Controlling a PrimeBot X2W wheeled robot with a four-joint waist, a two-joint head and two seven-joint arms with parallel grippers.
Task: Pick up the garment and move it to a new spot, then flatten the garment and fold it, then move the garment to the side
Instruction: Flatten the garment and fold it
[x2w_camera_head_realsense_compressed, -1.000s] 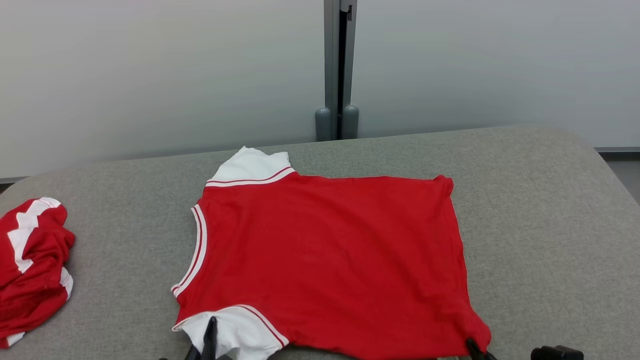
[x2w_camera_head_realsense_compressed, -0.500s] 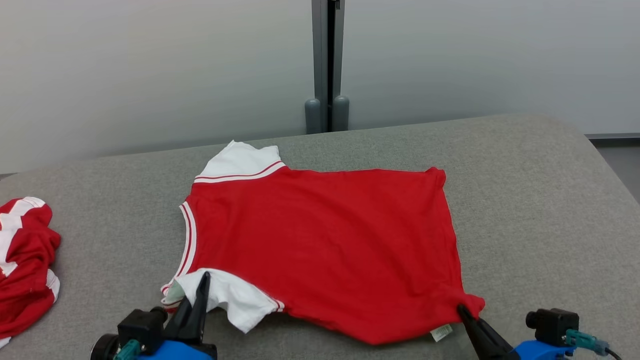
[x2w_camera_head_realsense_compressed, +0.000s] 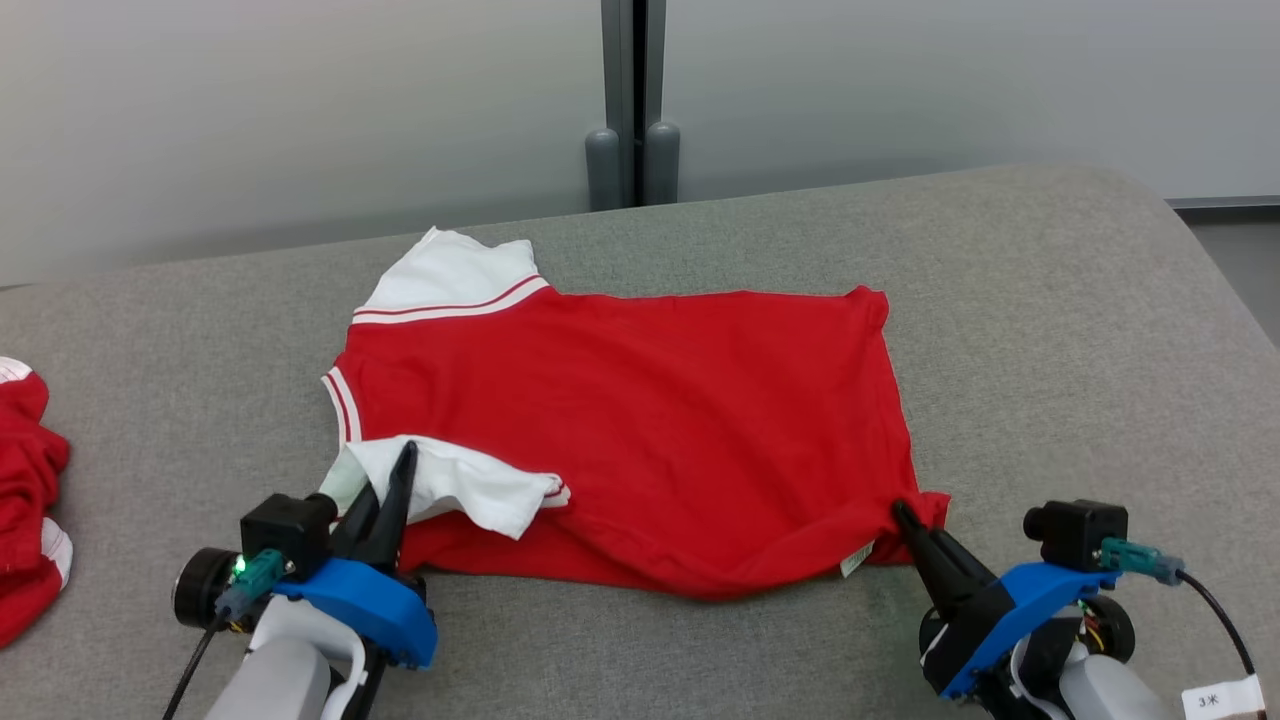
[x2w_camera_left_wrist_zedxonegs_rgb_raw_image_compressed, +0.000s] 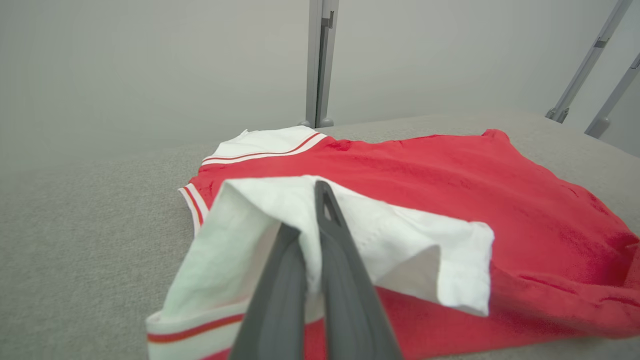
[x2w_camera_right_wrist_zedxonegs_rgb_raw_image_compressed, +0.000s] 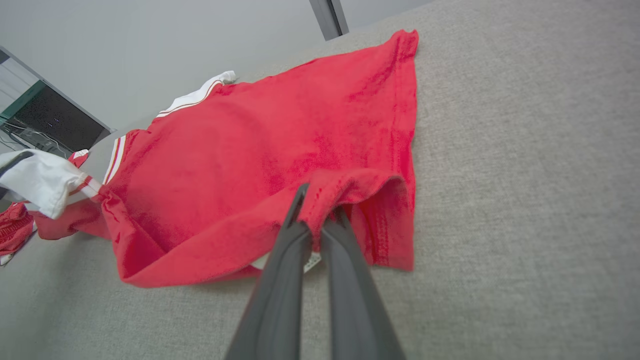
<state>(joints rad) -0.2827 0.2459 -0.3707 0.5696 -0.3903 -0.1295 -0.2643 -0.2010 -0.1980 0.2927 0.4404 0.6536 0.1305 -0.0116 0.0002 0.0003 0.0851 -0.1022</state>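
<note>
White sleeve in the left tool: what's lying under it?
The red body of the red-and-white shirt shows beneath the lifted white sleeve, which the shut left tool pinches. The spot directly under the sleeve's fold is covered.

This is looking like a robotics lab or test room, not a home. Plain pale panels (x2w_camera_head_realsense_compressed: 250, 120) are standing behind a grey felt-covered tabletop (x2w_camera_head_realsense_compressed: 1050, 330), with a grey metal post (x2w_camera_head_realsense_compressed: 615, 100) joining them. Slanted metal struts (x2w_camera_left_wrist_zedxonegs_rgb_raw_image_compressed: 586, 60) are leaning at one side, and a dark screen (x2w_camera_right_wrist_zedxonegs_rgb_raw_image_compressed: 55, 120) with cables is sitting past the tabletop's end.
</note>
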